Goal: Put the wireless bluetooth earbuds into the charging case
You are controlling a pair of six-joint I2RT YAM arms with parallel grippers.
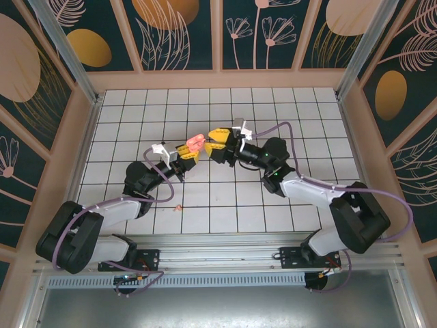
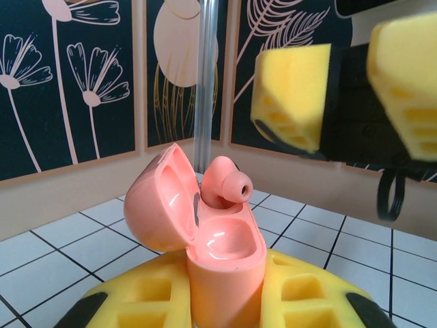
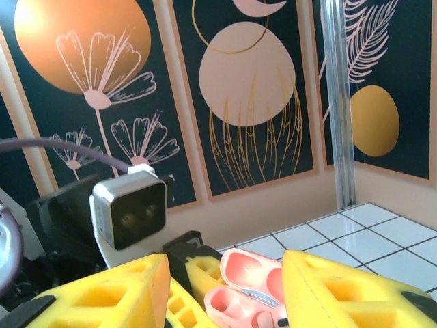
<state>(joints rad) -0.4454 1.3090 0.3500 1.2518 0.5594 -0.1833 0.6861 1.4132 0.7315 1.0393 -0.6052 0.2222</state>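
Earbud (image 2: 229,183), rounded glossy pink, pokes up from the smooth, open-lidded charging case (image 2: 220,270) pinched by the yellow honeycombed left hand (image 1: 189,152); right hand (image 1: 216,141) spread

charging case (image 2: 220,263) in left gripper (image 1: 187,155), earbud (image 2: 225,186) in case, right gripper (image 1: 218,141) just right of it

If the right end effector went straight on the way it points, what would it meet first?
Most likely the open charging case clamped in the left end effector, an earbud sticking up in it. The right end effector points at it with its fingers open. Depth is unclear.
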